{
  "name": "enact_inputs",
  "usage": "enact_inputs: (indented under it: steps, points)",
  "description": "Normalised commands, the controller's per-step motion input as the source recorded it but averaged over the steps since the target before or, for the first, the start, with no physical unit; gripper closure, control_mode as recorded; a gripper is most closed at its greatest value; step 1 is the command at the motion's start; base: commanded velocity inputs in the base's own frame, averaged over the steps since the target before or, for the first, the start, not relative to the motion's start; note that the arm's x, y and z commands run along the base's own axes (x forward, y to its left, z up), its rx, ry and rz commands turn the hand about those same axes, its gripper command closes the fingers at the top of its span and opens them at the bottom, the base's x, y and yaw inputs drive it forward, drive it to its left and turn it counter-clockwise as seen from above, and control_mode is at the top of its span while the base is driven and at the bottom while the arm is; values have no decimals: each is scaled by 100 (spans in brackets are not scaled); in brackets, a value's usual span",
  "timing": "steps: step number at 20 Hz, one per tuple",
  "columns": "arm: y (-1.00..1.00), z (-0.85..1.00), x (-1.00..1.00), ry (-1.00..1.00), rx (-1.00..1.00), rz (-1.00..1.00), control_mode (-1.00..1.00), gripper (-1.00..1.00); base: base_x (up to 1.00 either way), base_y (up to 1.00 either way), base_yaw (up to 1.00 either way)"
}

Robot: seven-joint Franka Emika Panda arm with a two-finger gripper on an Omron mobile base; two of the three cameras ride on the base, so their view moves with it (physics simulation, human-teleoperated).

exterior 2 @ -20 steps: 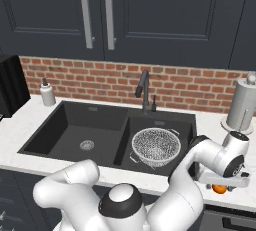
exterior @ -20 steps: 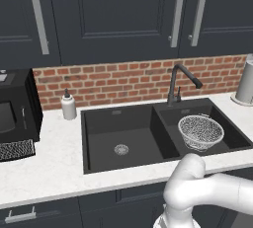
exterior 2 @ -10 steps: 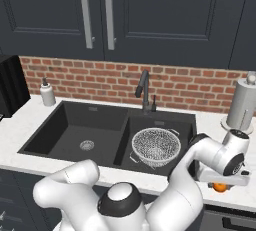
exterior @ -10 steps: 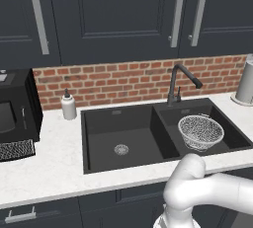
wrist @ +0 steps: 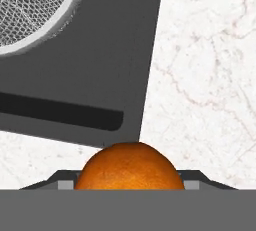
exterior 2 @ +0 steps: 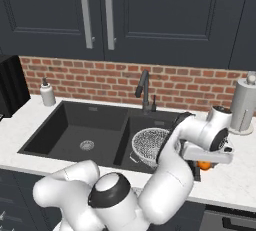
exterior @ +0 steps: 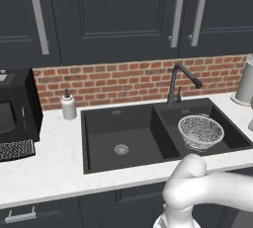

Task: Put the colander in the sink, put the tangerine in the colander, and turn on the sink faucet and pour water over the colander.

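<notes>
By the sink's front right corner, the gripper (exterior 2: 203, 164) holds the tangerine (wrist: 129, 167) off the counter, jaws closed against its sides. Colander (exterior 2: 150, 146) already in the right basin, just leftward of the hand: a short carry, by my reckoning.

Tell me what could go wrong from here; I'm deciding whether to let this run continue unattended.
1. The end effector sits closed around the tangerine, a round fruit; it could slip out on the carry and roll across the counter.
2. The colander stands in the right basin of the sink, tilted it seems; a drop off centre could tip it.
3. The sink faucet rises just behind the colander, so a high carry could clip it.
</notes>
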Motion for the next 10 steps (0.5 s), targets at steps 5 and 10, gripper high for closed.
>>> enact_inputs:
  steps: [5, 10]
  points:
    - [80, 21, 73, 0, 5, 0, -100, 100, 0, 0, 0]
    - [49, -3, 41, -8, 15, 0, -100, 100, 0, 0, 0]
